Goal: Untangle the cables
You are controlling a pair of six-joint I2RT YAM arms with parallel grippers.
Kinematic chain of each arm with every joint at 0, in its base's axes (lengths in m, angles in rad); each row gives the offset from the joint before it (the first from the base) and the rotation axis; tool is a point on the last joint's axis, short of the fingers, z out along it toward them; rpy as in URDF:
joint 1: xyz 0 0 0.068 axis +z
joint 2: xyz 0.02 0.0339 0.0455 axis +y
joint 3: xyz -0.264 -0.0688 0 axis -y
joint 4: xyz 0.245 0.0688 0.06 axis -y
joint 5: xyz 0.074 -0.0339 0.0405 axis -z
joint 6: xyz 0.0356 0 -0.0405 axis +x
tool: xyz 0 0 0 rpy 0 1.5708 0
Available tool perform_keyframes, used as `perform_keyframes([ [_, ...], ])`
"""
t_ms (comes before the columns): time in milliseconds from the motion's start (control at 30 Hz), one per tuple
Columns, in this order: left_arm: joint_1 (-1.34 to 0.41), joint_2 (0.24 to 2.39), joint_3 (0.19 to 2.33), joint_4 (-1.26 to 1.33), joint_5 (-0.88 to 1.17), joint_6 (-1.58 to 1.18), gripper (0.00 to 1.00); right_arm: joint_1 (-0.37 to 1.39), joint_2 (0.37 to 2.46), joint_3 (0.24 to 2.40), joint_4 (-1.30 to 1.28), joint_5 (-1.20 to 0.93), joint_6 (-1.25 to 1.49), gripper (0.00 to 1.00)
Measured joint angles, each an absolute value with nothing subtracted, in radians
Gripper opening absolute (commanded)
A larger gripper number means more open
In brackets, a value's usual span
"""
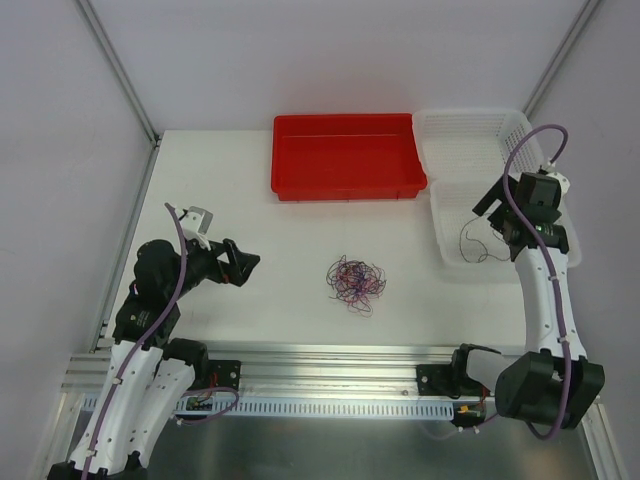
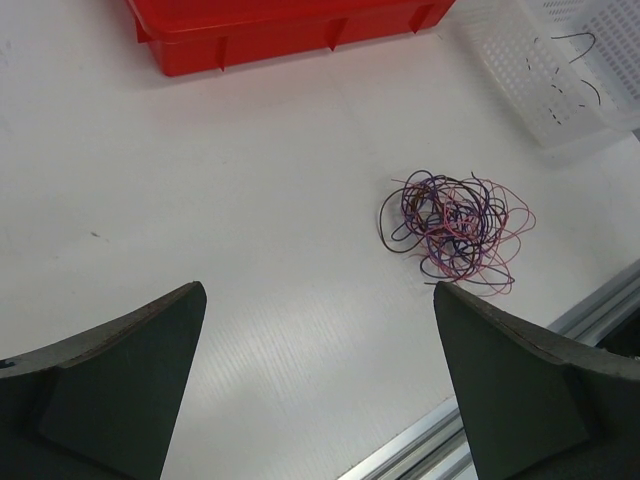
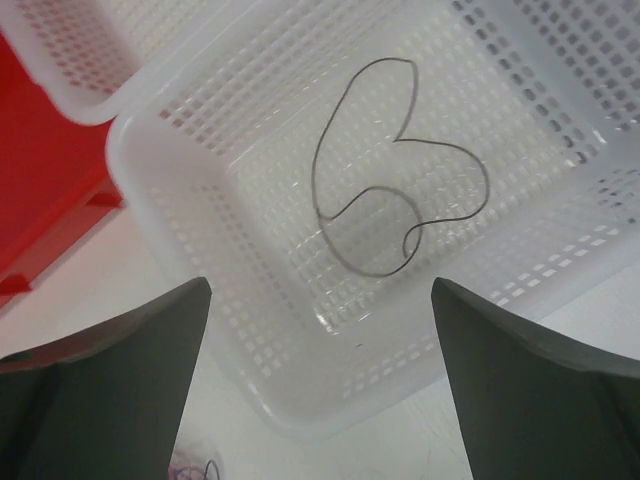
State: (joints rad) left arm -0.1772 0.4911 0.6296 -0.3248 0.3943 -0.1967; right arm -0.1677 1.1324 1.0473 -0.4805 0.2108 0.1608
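Note:
The cables (image 1: 355, 283) are a small knot of thin purple, black and reddish strands lying on the white table; in the left wrist view the cables (image 2: 455, 230) sit ahead and to the right of the fingers. One loose black strand (image 1: 478, 243) lies curled on the floor of the near white basket (image 1: 445, 255), and the right wrist view looks down at a slant on that strand (image 3: 400, 170). My left gripper (image 1: 240, 262) (image 2: 318, 290) stands open and empty, left of the knot. Over the basket hangs my right gripper (image 1: 497, 215) (image 3: 320, 285), open, holding nothing.
A red tray (image 1: 345, 187) (image 2: 250, 45) stands at the back middle. A second white basket (image 1: 470, 122) sits behind the near white basket (image 3: 130, 170), at the back right. An aluminium rail (image 1: 330, 360) runs along the table's near edge.

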Motion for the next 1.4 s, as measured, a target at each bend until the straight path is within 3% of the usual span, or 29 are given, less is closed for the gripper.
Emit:
perform_keyframes([
  [167, -0.177, 0.507, 0.63, -0.321, 0.413, -0.198, 0.99, -0.063, 1.069, 1.068, -0.519, 0.079, 0.116, 0.96],
  [300, -0.177, 0.544, 0.63, -0.318, 0.443, -0.207, 0.99, 0.118, 1.003, 1.048, -0.537, -0.04, 0.088, 0.93],
  [600, -0.22, 0.733, 0.646, -0.316, 0.506, -0.281, 0.99, 0.507, 0.981, 0.777, -0.488, -0.104, 0.14, 0.75],
  [667, -0.276, 0.783, 0.657, -0.315, 0.497, -0.304, 0.99, 0.555, 1.005, 0.74, -0.466, -0.094, 0.147, 0.66],
  [867, -0.513, 0.914, 0.686, -0.291, 0.366, -0.405, 0.95, 0.61, 1.056, 0.686, -0.369, -0.083, 0.166, 0.61],
  [1200, -0.751, 1.283, 0.795, -0.186, 0.155, -0.551, 0.84, 0.684, 1.096, 0.673, -0.268, -0.059, 0.187, 0.59],
  [1400, -0.842, 1.498, 0.94, -0.135, 0.094, -0.586, 0.77, 0.697, 1.134, 0.667, -0.236, -0.041, 0.199, 0.51],
])
